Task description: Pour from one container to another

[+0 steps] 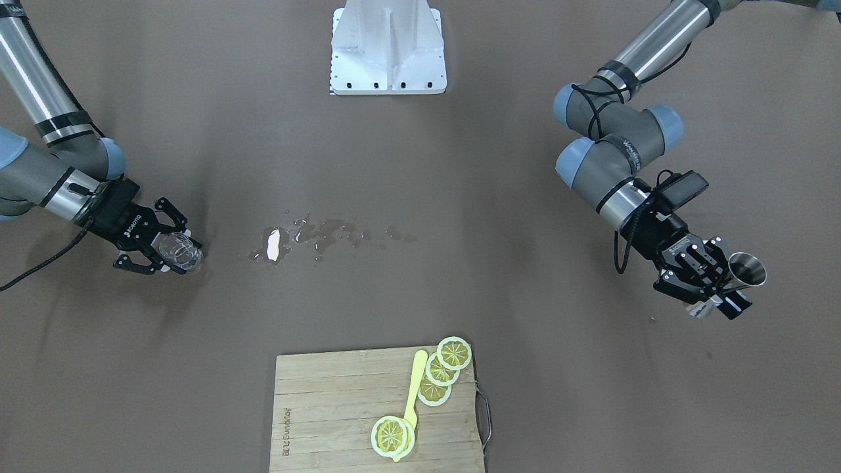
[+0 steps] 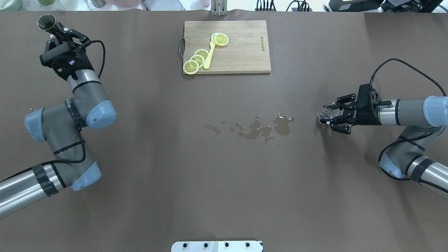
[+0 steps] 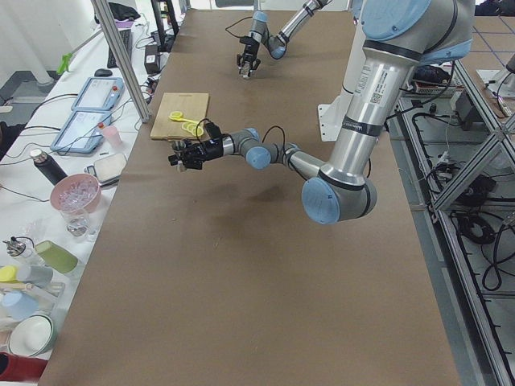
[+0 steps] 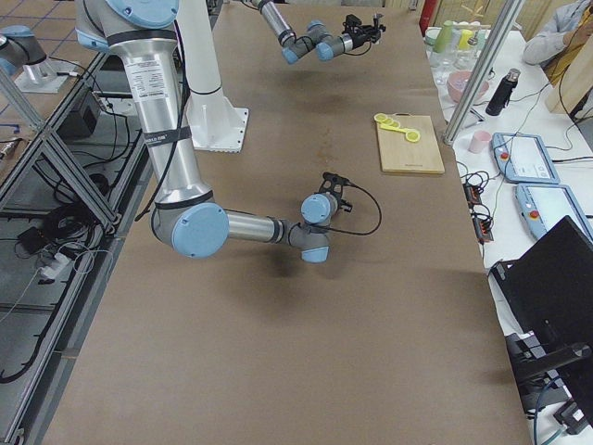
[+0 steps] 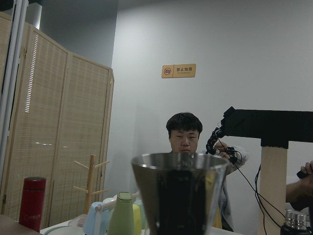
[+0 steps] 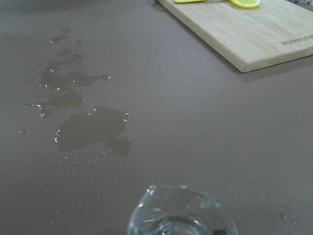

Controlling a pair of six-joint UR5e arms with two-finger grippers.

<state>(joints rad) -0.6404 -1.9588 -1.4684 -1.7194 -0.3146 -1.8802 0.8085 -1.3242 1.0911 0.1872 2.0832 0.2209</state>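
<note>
A metal jigger (image 2: 47,22) is held upright at the table's far left corner, my left gripper (image 2: 57,33) shut on its waist. The same gripper (image 1: 713,282) and jigger (image 1: 748,270) show in the front-facing view, and the jigger's cup (image 5: 180,196) fills the bottom of the left wrist view. My right gripper (image 2: 330,119) is opening around a small clear glass (image 2: 328,112), low at the table's right side. The glass (image 1: 179,251) and its rim (image 6: 181,213) stand upright. Whether it rests on the table I cannot tell.
A spill of liquid (image 2: 259,127) lies on the brown table between the arms, left of the glass. A wooden cutting board (image 2: 241,56) with lemon slices (image 2: 196,61) and a yellow spoon (image 2: 209,54) sits at the far middle. A person (image 5: 186,142) sits beyond the table.
</note>
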